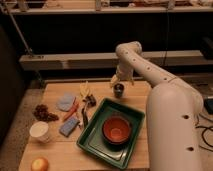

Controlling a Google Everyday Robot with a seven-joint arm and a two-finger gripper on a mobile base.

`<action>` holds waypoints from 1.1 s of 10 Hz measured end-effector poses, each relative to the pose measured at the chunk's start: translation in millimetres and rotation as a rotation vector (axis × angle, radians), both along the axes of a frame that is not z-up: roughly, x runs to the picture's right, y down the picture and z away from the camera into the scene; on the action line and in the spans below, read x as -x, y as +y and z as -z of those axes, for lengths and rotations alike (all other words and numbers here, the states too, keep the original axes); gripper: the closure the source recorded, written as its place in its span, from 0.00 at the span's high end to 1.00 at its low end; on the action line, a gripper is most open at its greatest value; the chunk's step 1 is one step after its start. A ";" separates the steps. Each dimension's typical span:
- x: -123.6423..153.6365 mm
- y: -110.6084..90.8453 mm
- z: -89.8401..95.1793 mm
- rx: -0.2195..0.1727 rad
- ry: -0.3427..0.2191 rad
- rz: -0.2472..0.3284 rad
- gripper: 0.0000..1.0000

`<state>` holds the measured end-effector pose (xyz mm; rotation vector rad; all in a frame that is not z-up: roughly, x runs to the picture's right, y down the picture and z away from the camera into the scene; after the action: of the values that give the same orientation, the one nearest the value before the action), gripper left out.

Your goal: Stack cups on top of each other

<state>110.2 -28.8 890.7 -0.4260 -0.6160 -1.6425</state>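
The hand (118, 81) hangs over the far side of the tabletop (60, 152), directly above the small blue-grey tumbler (118, 91). It is wide open and does not grip the tumbler. The white cup (40, 131) stands well apart, near the tabletop's left edge as seen.

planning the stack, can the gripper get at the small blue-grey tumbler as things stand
Probably yes: the gripper hangs just above the tumbler, nothing stands between them, and the green tray lies nearer the camera.
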 end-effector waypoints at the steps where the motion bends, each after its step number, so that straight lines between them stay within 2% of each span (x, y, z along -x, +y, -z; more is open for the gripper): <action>1: 0.4 -0.1 0.0 0.000 -0.001 0.000 0.80; 5: -1.1 -0.8 -1.1 0.005 0.002 -0.007 0.80; 8: -23.9 -5.2 -20.6 0.047 0.018 -0.089 0.80; 11: -29.4 -10.7 -24.2 0.057 0.007 -0.121 0.80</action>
<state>139.6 -39.5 914.9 -0.4278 -0.6724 -1.5109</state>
